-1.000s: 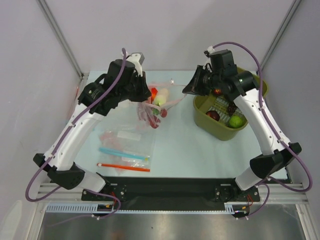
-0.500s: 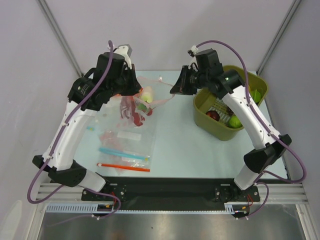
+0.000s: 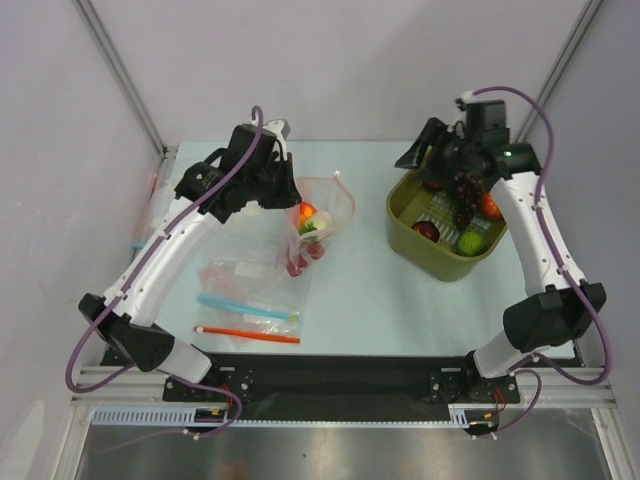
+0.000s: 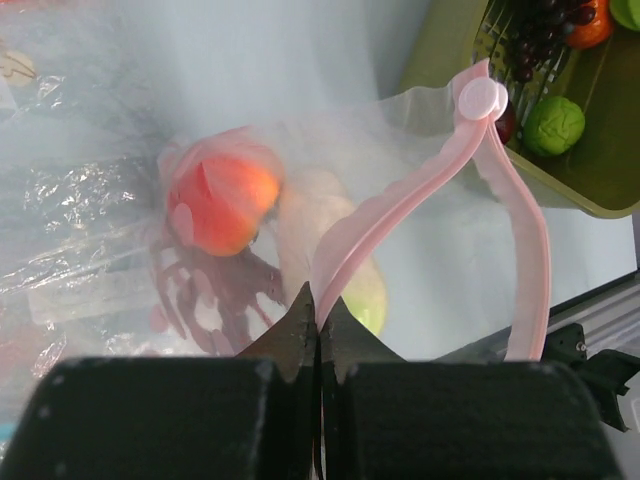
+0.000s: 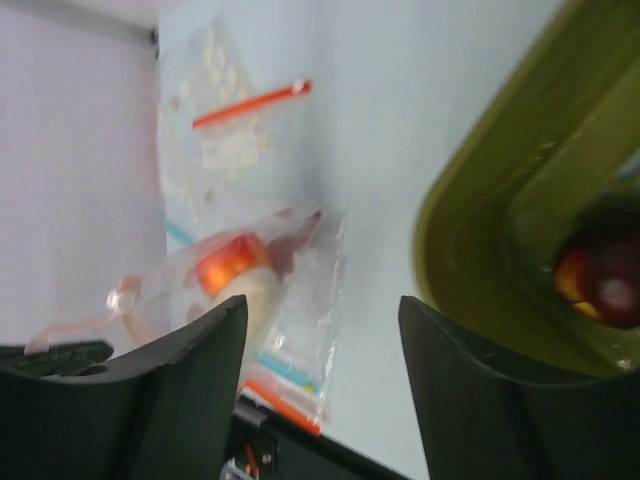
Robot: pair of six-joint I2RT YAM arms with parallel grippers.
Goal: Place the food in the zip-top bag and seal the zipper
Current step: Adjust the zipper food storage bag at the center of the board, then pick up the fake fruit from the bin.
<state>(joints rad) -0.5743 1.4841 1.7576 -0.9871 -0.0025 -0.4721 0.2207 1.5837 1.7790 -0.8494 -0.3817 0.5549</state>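
Note:
The zip-top bag hangs from one end of its mouth, where my left gripper is shut on the pale pink zipper. The rest of the strip loops away to the right with its mouth gaping. Inside the bag lie the food: a red tomato, a white radish and a red lobster. My right gripper is open and holds nothing, up above the back left corner of the green basket, well apart from the bag.
A green basket with several toy fruits stands at the right. Flat clear bags with orange-red and blue strips lie on the table at the front left, below the hanging bag.
My right gripper has let go of the bag's mouth, opened and swung right to the basket. The left gripper, still shut on the zipper, has moved down a little, and the bag now hangs from it alone.

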